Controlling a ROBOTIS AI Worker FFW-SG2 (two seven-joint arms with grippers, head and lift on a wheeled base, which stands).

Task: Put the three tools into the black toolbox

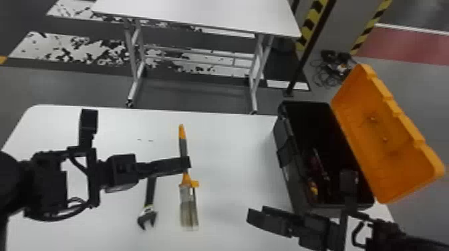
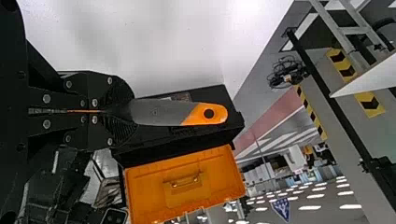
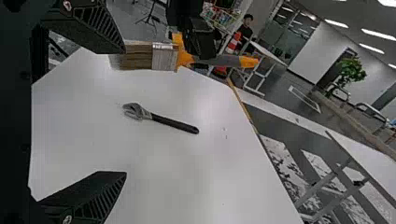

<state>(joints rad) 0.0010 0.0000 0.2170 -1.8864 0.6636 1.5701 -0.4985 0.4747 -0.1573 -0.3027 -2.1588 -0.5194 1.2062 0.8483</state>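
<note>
My left gripper (image 1: 187,162) is shut on the paint brush (image 1: 189,208) by its grey and orange handle, over the table's middle. Its bristles point toward the near side. In the left wrist view, the brush handle (image 2: 163,112) sticks out past the closed left gripper (image 2: 123,112). An adjustable wrench (image 1: 147,213) lies on the table left of the brush; the right wrist view also has the wrench (image 3: 173,122). The black toolbox (image 1: 284,157) stands open at the right, with something red and orange inside. My right gripper (image 1: 255,214) is beside its near-left corner; the right gripper (image 3: 125,112) is open, holding nothing.
The toolbox's orange lid (image 1: 384,133) leans open to the right. The white table (image 1: 230,150) holds the wrench and the toolbox. Beyond its far edge stands another white table (image 1: 200,13), with a dark post (image 1: 310,50) to its right.
</note>
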